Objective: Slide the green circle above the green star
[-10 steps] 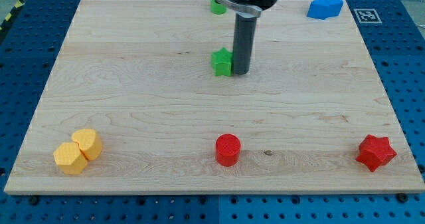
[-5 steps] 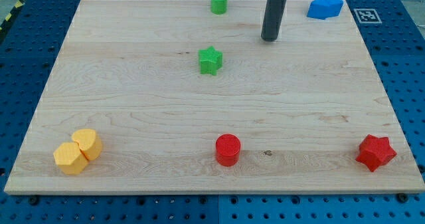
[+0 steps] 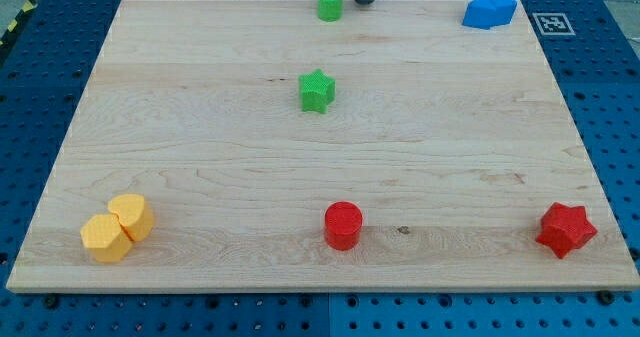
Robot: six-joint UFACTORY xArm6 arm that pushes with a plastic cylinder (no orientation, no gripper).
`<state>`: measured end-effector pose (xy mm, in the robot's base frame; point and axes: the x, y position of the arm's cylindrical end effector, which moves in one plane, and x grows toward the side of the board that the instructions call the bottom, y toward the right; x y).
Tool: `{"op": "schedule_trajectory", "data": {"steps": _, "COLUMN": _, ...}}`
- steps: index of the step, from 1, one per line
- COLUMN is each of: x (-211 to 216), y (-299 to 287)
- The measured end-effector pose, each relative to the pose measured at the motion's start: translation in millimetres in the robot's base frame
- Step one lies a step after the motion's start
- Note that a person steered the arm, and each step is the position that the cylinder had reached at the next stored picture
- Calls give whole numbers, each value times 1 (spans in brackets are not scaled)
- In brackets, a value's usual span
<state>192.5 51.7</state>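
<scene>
The green circle stands near the board's top edge, a little left of centre. The green star lies below it, slightly to the left, with a wide gap between them. My tip is at the view's top edge, just right of the green circle, with a small gap between them. Only the rod's lowest part shows.
A blue block sits at the top right. A red circle is at the bottom centre and a red star at the bottom right. Two yellow blocks touch each other at the bottom left. The wooden board lies on a blue pegboard.
My tip left the green star's right side, moved up and right, then up and left to beside the green circle. The green star ended a little left of where it was.
</scene>
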Motion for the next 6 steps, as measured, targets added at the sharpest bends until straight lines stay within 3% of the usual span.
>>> {"op": "schedule_trajectory", "data": {"steps": 4, "x": 0, "y": -91}}
{"op": "schedule_trajectory", "data": {"steps": 6, "x": 1, "y": -89}}
